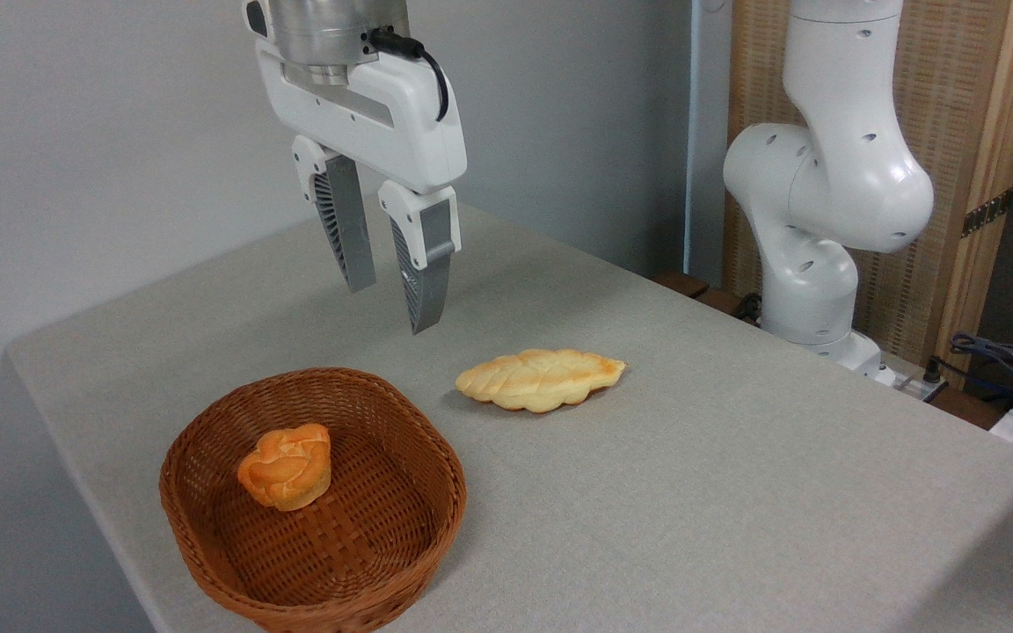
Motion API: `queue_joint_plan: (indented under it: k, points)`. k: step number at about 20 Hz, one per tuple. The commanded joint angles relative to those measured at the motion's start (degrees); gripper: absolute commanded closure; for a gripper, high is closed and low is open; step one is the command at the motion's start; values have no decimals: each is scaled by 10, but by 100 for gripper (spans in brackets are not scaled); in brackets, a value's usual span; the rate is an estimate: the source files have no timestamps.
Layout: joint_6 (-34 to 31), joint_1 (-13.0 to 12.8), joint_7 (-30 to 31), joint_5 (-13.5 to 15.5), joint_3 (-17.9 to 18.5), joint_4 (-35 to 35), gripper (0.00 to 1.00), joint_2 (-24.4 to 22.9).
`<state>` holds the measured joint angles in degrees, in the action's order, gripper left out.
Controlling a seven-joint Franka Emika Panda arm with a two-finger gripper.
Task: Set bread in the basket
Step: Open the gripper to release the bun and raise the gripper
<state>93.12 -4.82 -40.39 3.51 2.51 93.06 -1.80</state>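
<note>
Bread (286, 467) lying inside basket (207, 457), braided loaf (540, 380) on table (735, 492) beside it; gripper (392, 303) above, fingers parted, empty

Bright, even, diffuse light; faint soft shadows on the worktop (735, 492); sharp focus throughout; no glare or blur.

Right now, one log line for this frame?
gripper: open, empty, raised | knotted bun: inside wicker basket | braided loaf: on table
</note>
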Motion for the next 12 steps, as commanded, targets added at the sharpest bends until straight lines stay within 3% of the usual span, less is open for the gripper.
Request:
queue_joint_plan:
  k: [1,12]
  points:
    - [-14,2,-12,-23,-1,-13,0,5]
    - [-15,0,-13,-25,-1,-13,0,7]
